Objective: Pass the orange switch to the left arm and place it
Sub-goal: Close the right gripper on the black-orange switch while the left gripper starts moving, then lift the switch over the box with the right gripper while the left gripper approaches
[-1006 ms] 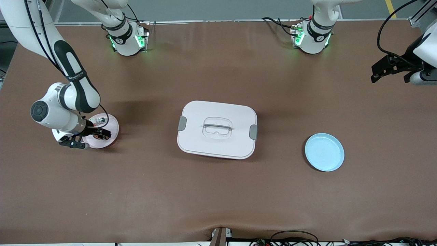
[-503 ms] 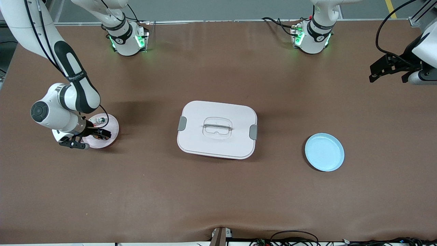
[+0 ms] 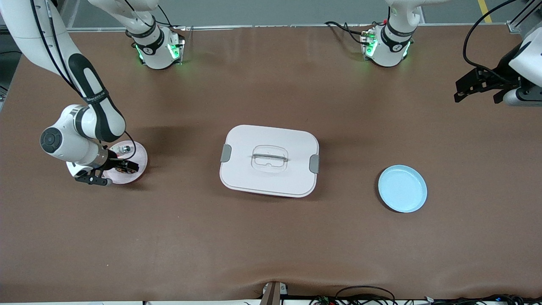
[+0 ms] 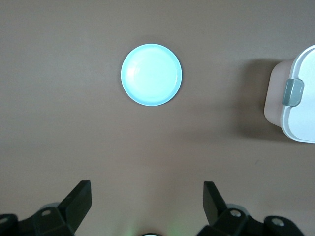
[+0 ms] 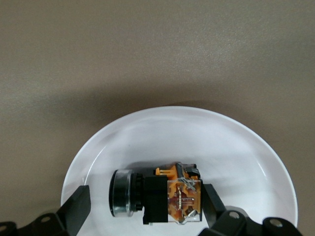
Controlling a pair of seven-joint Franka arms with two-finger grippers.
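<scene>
The orange switch (image 3: pixel 123 170) lies on its side on a pale pink plate (image 3: pixel 139 157) toward the right arm's end of the table. In the right wrist view the switch (image 5: pixel 157 196) shows a black body, silver ring and orange block on the plate (image 5: pixel 197 132). My right gripper (image 3: pixel 122 167) is low over the plate, open, with a finger on each side of the switch (image 5: pixel 146 199). The white box (image 3: pixel 269 160) sits mid-table. My left gripper (image 3: pixel 474 87) hangs open and empty over the left arm's end of the table (image 4: pixel 146 194).
A small whitish piece (image 3: pixel 125 148) lies on the same pink plate, farther from the front camera than the switch. A light blue plate (image 3: pixel 402 188) sits between the box and the left arm's end; it shows in the left wrist view (image 4: pixel 151 74) with a box corner (image 4: pixel 295 98).
The left gripper has drifted a little toward the table's middle. The right arm has shifted only slightly over the pink plate; the switch has not moved.
</scene>
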